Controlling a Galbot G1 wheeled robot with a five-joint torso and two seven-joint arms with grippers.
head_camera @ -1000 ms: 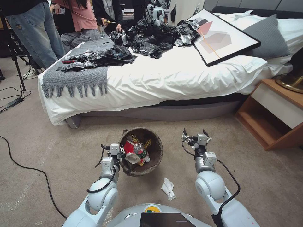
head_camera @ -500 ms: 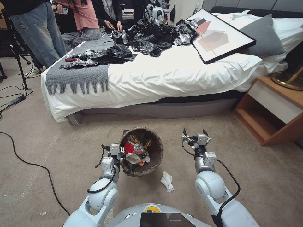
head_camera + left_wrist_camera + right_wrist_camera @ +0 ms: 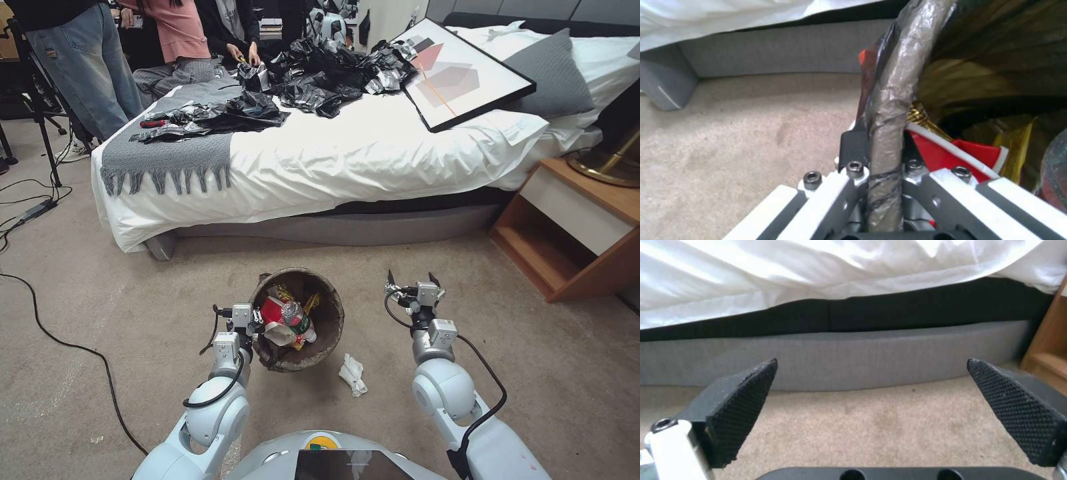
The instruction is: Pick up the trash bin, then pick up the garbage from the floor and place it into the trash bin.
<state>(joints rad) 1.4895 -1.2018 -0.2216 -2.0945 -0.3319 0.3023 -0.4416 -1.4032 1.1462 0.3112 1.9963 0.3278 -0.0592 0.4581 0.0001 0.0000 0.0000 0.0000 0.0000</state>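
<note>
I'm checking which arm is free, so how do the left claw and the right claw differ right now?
The left claw is shut on the trash bin's bag-lined rim, one finger on each side; the right claw is open and holds nothing. The left claw sits against the bin; the right claw hangs over bare carpet, apart from the bin and from the white tissue on the floor. Both point forward toward the bed.
</note>
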